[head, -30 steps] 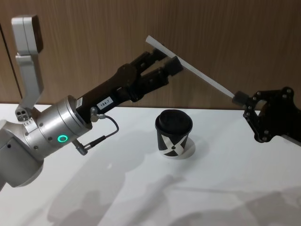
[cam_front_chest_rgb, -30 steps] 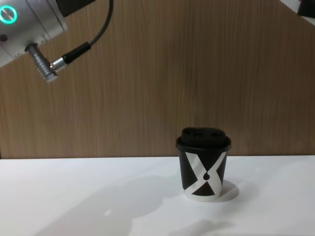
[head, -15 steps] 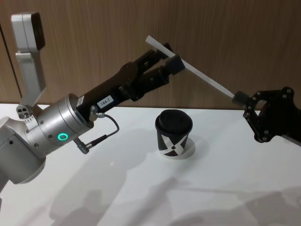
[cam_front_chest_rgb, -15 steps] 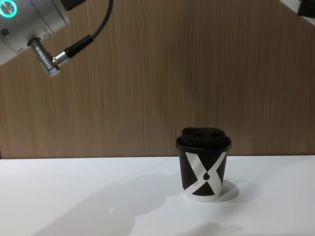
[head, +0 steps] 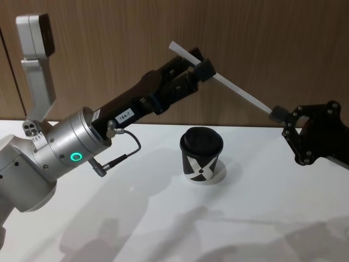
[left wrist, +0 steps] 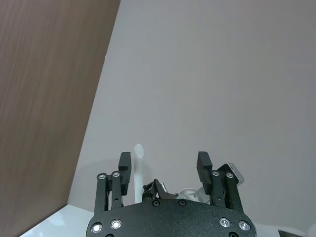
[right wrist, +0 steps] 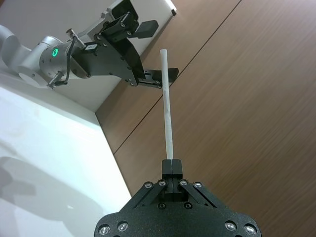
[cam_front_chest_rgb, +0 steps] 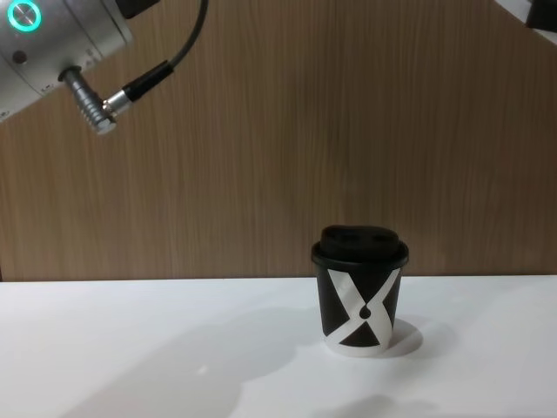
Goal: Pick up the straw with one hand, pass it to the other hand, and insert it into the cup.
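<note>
Jaws of the left gripper (head: 197, 63) stand apart with the upper stretch of the straw (head: 240, 93) between them. In the left wrist view the straw lies close beside one finger, with a clear gap to the other, and whether it touches that finger cannot be told. Jaws of the right gripper (head: 277, 114) are pressed together on the straw's lower end, as the right wrist view shows.

Wood-panelled wall (head: 272, 38): closes the far side of the scene. White bench (head: 136, 218): spreads across the near ground. Left arm: reaches from the near left up and toward the far right. Its silver wrist (head: 65, 147) bears a lit green ring and a black cable (head: 124, 156) loops beneath it. Right gripper: a blocky black unit at the right edge, raised above the bench.

Cup (head: 201, 155): black with a white X, upright on the bench with its domed lid (head: 201, 141) on. It stands between the two grippers and below the straw, apart from it. Straw: held in the air, slanting from high on the left down to the right gripper.
</note>
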`<state>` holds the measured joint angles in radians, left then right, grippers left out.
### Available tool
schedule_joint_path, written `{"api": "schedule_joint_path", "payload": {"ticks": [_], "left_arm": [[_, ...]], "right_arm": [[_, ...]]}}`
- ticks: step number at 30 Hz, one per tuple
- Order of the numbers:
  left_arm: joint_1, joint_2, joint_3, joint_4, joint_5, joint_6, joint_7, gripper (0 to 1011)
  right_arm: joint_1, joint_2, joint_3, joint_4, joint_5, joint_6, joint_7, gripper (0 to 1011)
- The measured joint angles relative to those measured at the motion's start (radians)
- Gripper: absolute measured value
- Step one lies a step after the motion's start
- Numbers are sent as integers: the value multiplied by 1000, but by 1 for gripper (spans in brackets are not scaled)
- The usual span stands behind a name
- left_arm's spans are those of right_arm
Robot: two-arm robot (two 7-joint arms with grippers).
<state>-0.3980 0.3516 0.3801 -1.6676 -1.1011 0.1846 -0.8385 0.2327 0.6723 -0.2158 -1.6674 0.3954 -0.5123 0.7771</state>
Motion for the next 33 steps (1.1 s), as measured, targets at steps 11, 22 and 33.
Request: {"api": "schedule_joint_path", "payload": {"ticks": [11, 22, 33], "left_arm": [[-3, -1, 3, 3, -2, -3, 2, 541], [-4, -2, 4, 5, -3, -4, 4, 191], [-5, -2, 5, 5, -4, -5, 4, 44]], "right_arm": [[0, 0, 0, 0, 0, 0, 0, 0], [0, 0, 0, 0, 0, 0, 0, 0], [0, 0, 0, 0, 0, 0, 0, 61]]}}
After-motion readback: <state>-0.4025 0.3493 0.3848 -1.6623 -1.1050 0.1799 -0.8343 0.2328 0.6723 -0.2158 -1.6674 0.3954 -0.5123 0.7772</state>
